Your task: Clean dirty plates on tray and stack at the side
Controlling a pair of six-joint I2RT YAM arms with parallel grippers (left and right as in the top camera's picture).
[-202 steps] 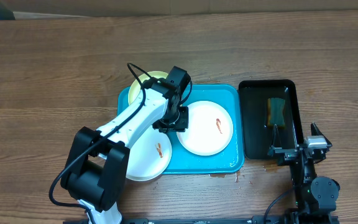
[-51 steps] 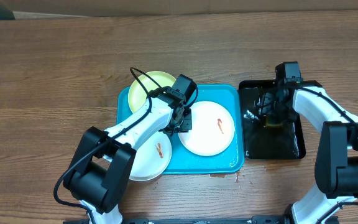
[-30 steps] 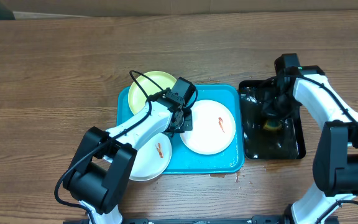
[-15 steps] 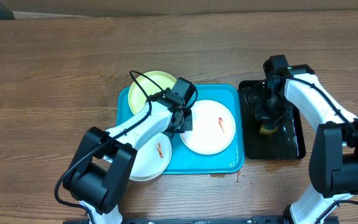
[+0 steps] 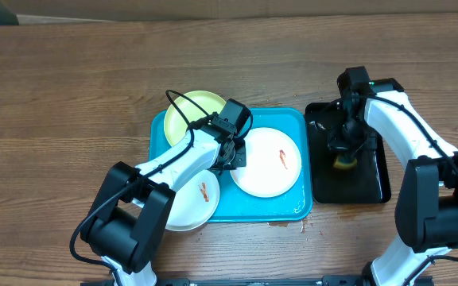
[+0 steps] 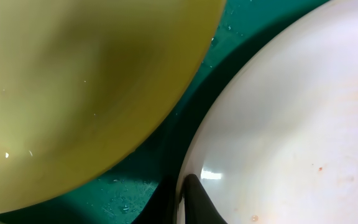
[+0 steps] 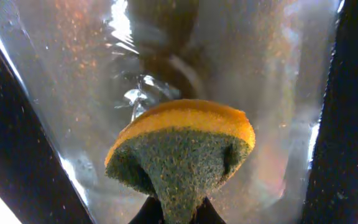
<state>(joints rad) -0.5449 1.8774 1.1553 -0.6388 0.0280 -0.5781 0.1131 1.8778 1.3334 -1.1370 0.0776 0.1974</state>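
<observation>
The turquoise tray (image 5: 286,206) holds three plates. A pale yellow-green plate (image 5: 188,111) sits at its back left corner. One white plate (image 5: 270,165) with an orange smear lies on the right, and another smeared white plate (image 5: 191,202) overhangs the front left edge. My left gripper (image 5: 230,157) is shut on the left rim of the right white plate (image 6: 291,118), beside the yellow-green plate (image 6: 73,81). My right gripper (image 5: 344,149) is shut on a yellow and green sponge (image 7: 182,146), held just above the wet black tray (image 7: 67,87).
The narrow black tray (image 5: 372,187) stands right of the turquoise tray and holds water. Bare wooden table (image 5: 70,95) stretches to the left and behind. A small wet patch lies at the turquoise tray's front edge (image 5: 285,224).
The right arm came out from the table's front edge, took the sponge off the black tray and has shifted slightly left with it. The left gripper stays on the white plate's rim.
</observation>
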